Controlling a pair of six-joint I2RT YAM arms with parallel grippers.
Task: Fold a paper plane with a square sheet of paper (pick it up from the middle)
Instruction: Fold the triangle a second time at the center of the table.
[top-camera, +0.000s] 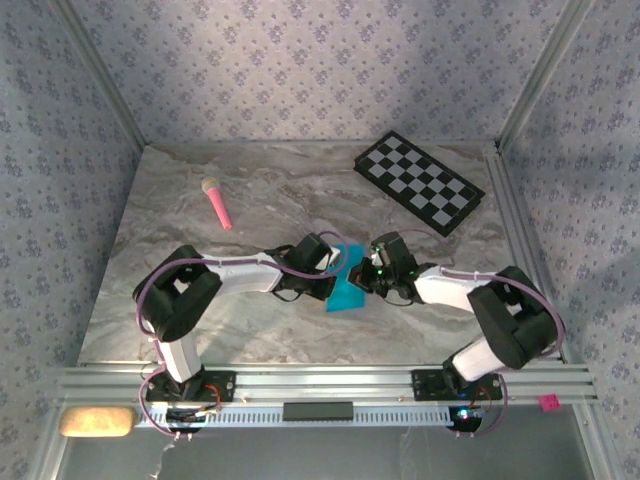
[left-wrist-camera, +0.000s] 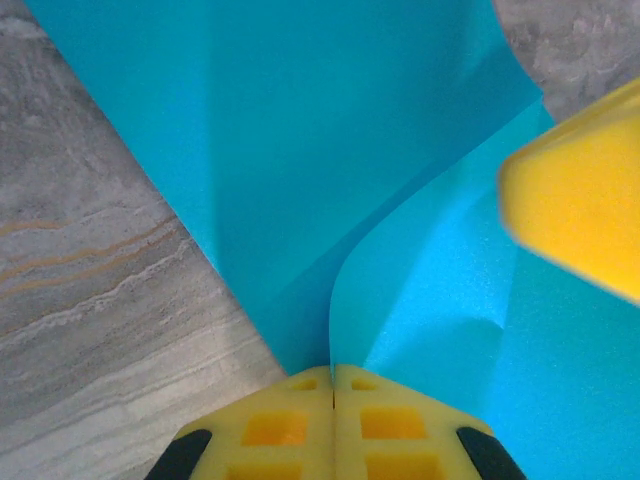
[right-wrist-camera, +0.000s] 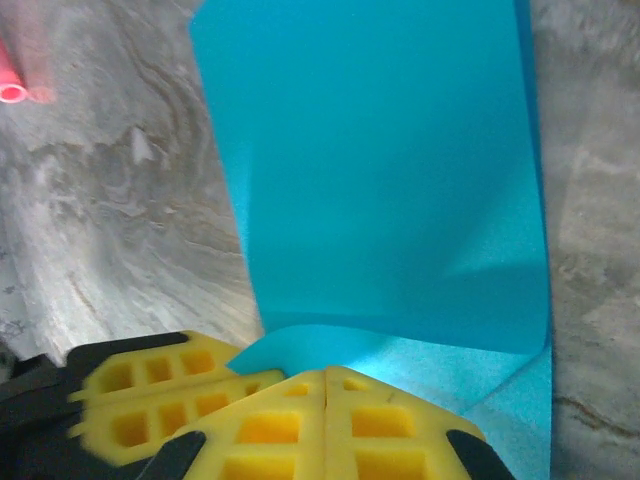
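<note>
The square sheet of paper (top-camera: 349, 283) is bright cyan and lies partly folded on the marble table, between the two wrists. It has the form of a bent sheet, not a paper plane. My left gripper (left-wrist-camera: 332, 372) is shut, and a raised edge of the paper (left-wrist-camera: 300, 150) runs straight into the seam of its jaws. My right gripper (right-wrist-camera: 327, 372) is shut too, with a lifted flap of the paper (right-wrist-camera: 400, 180) meeting its tips. The two grippers sit close together: a right finger (left-wrist-camera: 585, 195) shows in the left wrist view, and the left fingers (right-wrist-camera: 150, 405) in the right wrist view.
A pink stick (top-camera: 217, 202) lies at the back left of the table (top-camera: 158, 249); its end also shows in the right wrist view (right-wrist-camera: 20, 75). A black-and-white checkered board (top-camera: 420, 182) lies at the back right. Patterned walls close in three sides.
</note>
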